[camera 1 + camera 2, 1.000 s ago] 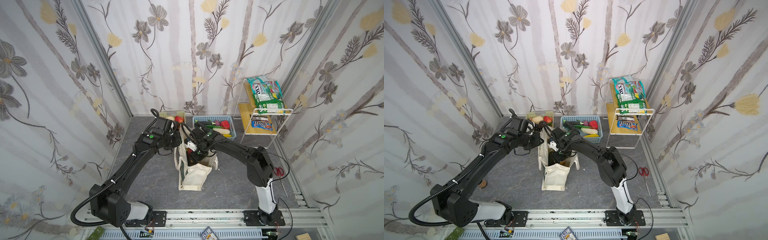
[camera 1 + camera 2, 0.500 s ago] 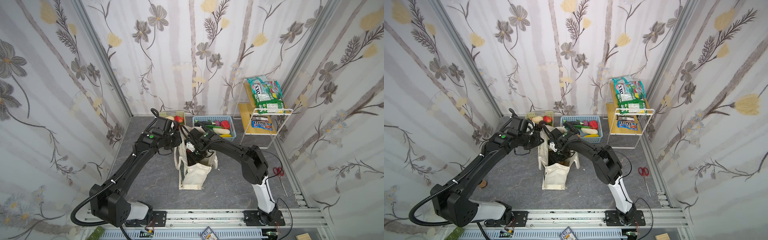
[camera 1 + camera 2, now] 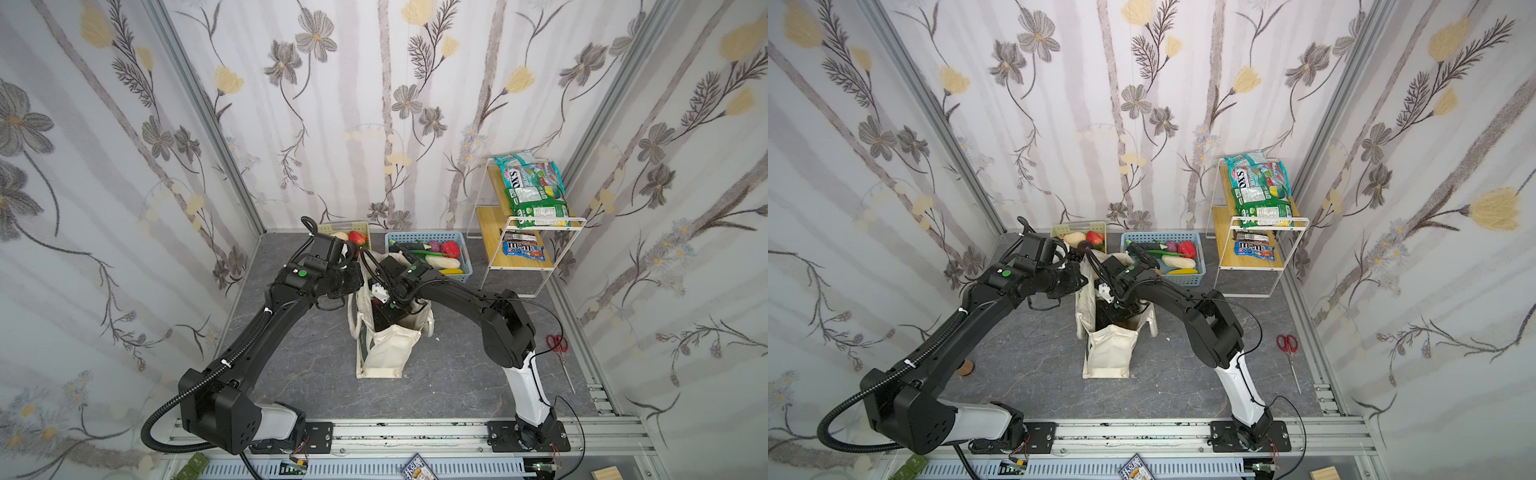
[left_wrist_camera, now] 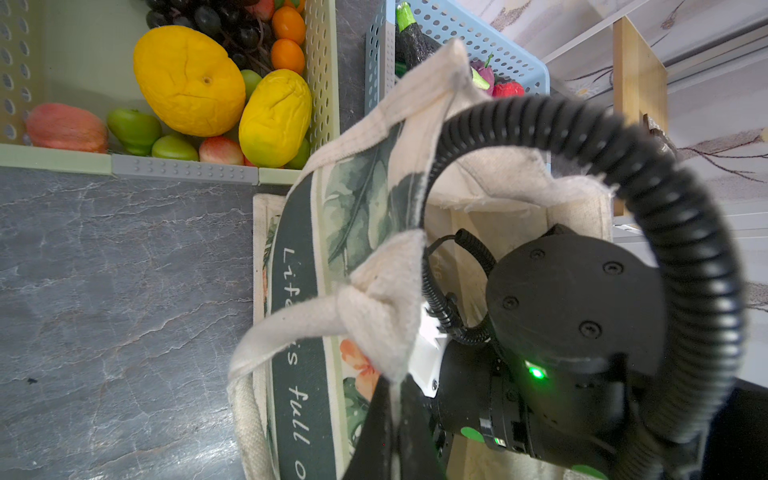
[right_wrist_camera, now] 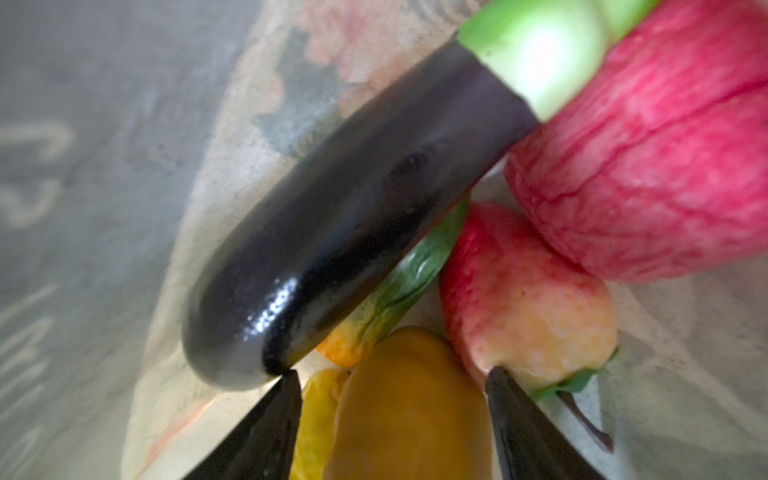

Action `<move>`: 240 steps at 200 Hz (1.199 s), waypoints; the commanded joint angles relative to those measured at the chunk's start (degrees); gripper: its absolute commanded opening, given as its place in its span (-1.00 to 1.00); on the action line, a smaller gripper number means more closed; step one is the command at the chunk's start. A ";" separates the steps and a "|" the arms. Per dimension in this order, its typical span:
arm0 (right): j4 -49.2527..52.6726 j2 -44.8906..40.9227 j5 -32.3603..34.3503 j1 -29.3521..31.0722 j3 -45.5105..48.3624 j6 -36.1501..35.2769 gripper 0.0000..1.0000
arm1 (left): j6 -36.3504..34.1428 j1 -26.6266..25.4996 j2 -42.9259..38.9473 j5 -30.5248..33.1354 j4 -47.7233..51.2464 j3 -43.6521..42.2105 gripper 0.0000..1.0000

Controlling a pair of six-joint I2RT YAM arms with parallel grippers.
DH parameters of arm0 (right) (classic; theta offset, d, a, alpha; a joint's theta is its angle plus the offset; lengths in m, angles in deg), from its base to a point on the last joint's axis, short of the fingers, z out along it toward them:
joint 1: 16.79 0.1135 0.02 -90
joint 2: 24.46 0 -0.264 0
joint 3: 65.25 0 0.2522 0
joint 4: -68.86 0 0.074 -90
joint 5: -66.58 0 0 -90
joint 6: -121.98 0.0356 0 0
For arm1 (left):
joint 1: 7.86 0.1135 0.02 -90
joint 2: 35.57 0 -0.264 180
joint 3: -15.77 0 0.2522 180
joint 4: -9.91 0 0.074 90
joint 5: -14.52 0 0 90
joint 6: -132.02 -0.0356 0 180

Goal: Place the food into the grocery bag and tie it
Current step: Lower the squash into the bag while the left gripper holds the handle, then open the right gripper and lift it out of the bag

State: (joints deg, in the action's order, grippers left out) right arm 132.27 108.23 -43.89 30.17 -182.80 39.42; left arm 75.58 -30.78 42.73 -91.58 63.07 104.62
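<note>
Lettering "full" on grocery bag

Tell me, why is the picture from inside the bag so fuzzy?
Right wrist view: everything is soft, probably too close to focus, and the dark eggplant has a white shine spot; left wrist view: the grocery bag lettering is crisp; both top views: bright, even, sharp.

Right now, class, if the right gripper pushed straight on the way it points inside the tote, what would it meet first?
Probably the yellow-orange fruit, lying dead ahead between the open jaws of the right gripper; the dark eggplant sits just beside one jaw. Depth is unclear.
</note>
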 commanded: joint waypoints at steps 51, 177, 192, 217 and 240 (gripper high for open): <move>-1.90 -6.38 -0.62 0.10 1.30 -1.64 0.61 | -0.03 -0.05 -0.73 1.23 -0.47 -0.47 -1.00; 3.85 -14.90 -0.92 -2.45 -8.64 -3.33 0.60 | 0.32 0.05 -1.53 2.29 -0.11 -1.35 -1.00; 4.28 -15.55 -0.78 -3.24 -10.73 -3.62 0.59 | 0.28 0.07 -1.48 2.30 -0.02 -1.18 -1.00; 4.40 -16.39 -0.98 -4.87 -13.73 -3.90 0.57 | 0.28 0.05 -1.40 2.39 0.15 -1.06 -1.00; 4.15 -16.69 0.93 -7.06 -16.27 -3.23 0.56 | 0.38 0.06 -1.45 2.39 0.15 -0.91 -1.00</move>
State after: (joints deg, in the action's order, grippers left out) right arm 136.82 92.07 -44.04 24.75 -196.86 36.84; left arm 75.69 -30.74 41.57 -89.77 63.20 103.35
